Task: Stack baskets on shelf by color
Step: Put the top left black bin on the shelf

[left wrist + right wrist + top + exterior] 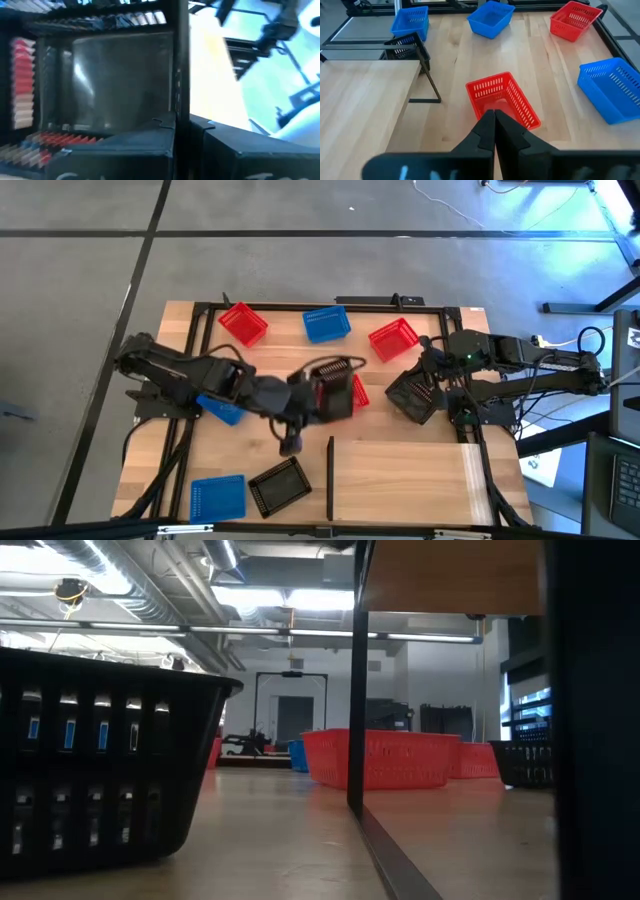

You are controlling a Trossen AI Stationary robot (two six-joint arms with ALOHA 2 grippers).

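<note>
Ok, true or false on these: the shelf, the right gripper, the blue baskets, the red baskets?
1. The pale wood shelf panel has no basket on it. True.
2. The right gripper is open around a red basket. False: its fingers are shut and hold nothing.
3. Three blue latticed plastic baskets show in the high view. True.
4. The red latticed plastic baskets are stacked in one pile. False: they lie apart on the table.

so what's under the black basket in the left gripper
A red basket: only one edge shows past the black basket held by the left gripper. The rest is covered, so its inside cannot be seen.
</note>
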